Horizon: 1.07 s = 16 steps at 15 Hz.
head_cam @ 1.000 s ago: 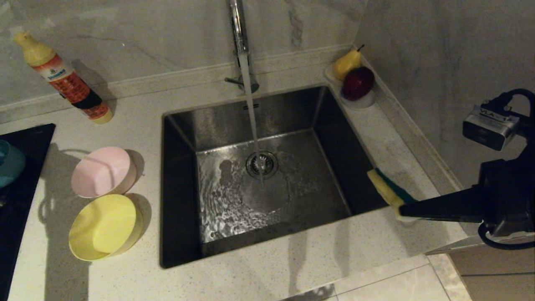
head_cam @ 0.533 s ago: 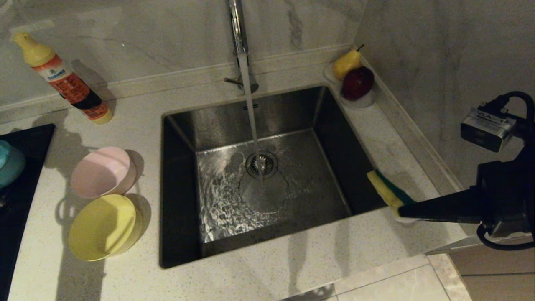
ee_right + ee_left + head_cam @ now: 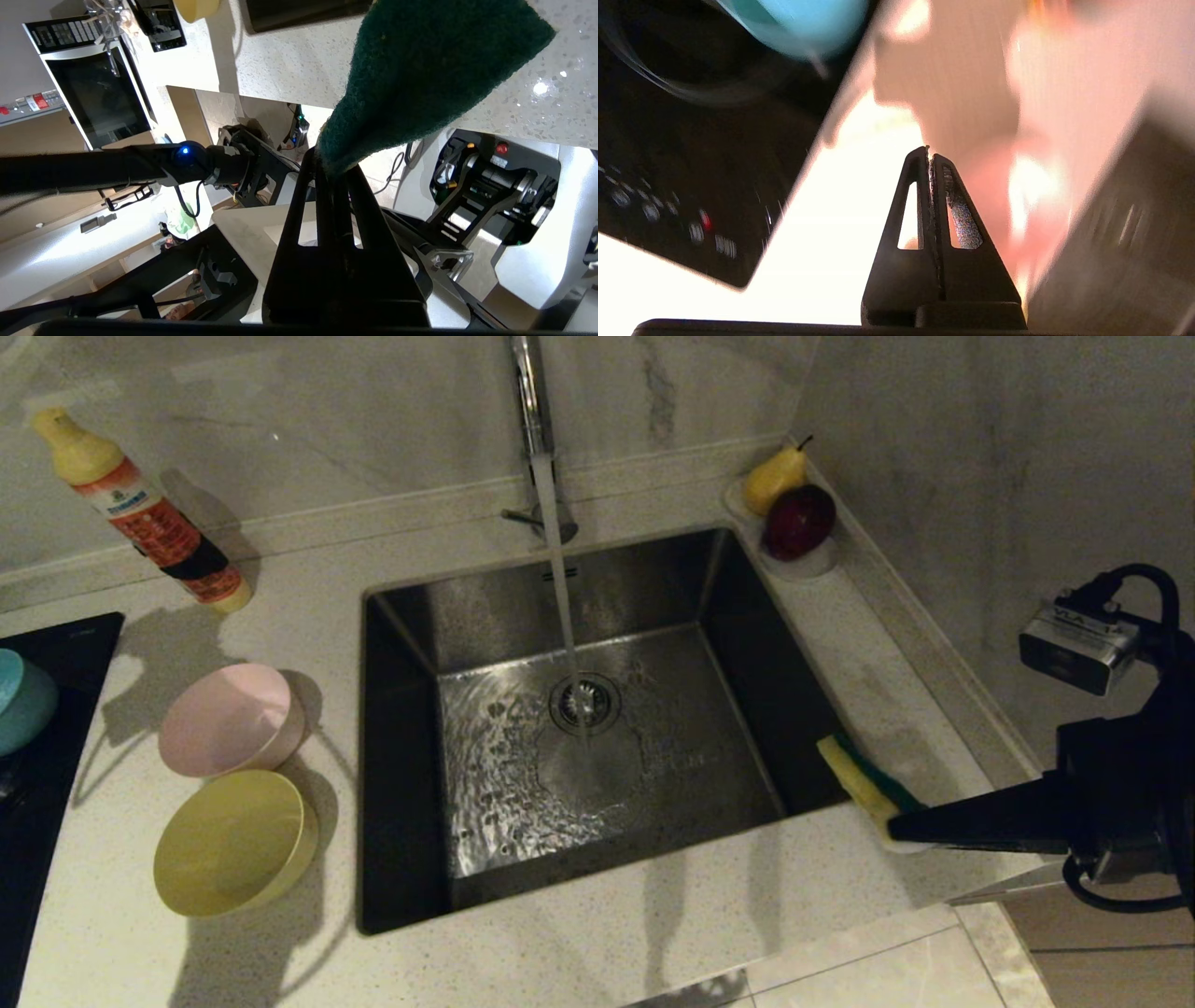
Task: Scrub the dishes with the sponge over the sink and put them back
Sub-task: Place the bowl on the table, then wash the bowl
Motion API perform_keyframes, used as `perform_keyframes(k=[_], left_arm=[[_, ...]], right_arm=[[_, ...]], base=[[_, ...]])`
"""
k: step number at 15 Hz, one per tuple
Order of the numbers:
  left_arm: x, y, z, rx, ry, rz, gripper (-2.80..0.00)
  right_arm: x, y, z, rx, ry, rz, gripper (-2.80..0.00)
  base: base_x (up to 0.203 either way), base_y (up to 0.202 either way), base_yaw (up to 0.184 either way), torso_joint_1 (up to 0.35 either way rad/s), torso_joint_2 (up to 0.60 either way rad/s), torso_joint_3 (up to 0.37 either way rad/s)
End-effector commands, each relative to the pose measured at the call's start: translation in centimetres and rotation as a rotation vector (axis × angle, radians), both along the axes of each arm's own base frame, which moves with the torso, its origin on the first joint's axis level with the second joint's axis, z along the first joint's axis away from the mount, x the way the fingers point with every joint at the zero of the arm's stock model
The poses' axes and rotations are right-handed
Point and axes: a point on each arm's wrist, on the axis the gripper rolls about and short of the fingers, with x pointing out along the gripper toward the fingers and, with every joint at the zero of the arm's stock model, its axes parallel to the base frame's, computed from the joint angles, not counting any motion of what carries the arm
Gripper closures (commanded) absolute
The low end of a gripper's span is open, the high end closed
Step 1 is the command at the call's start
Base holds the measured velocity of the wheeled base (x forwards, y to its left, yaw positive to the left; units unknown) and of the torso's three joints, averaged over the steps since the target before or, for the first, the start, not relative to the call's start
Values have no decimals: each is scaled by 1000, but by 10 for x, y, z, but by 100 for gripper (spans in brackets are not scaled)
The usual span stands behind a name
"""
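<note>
Head view: the sink [image 3: 411, 616] received a running stream from the tap [image 3: 530, 392]. The pink bowl [image 3: 229, 719] and yellow bowl [image 3: 233, 840] stood on the counter [image 3: 607, 952] left of the sink, the blue bowl [image 3: 23, 700] on the stove top [image 3: 37, 784]. The right gripper [image 3: 901, 826] pinched the sponge [image 3: 864, 779] beside the sink's right rim.

Left wrist view: the left gripper [image 3: 930, 154] was fully closed, empty, near the blue bowl [image 3: 808, 23].

Right wrist view: the right gripper [image 3: 327, 163] clamped the sponge [image 3: 420, 70] by one end.

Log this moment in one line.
right gripper: shut on sponge by sink | left gripper: shut, empty | tap running
</note>
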Motion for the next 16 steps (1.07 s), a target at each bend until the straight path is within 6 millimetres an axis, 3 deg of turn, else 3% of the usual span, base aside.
perform_keyframes(k=[1,3,4,11,16], left_arm=[[-3,-27,-16,6,62,-125,0],[6,-34,-32,-21,117,-179,0],[10,-36,-37,-32,137,-198,-280],[54,-24,-69,-66,264,-182,-280],[81,-11,-85,-93,257,-104,-280]], right_arm=[[4,2,-4,-5,21,2,0],[7,2,-5,-9,28,0,0],[8,2,-6,-10,31,-6,0],[14,0,-13,15,-14,-15,0],[15,-2,-18,11,0,-23,0]], base=[[0,0,0,0,0,0],[0,0,0,0,0,0],[0,0,0,0,0,0],[0,0,0,0,0,0],[0,0,0,0,0,0]])
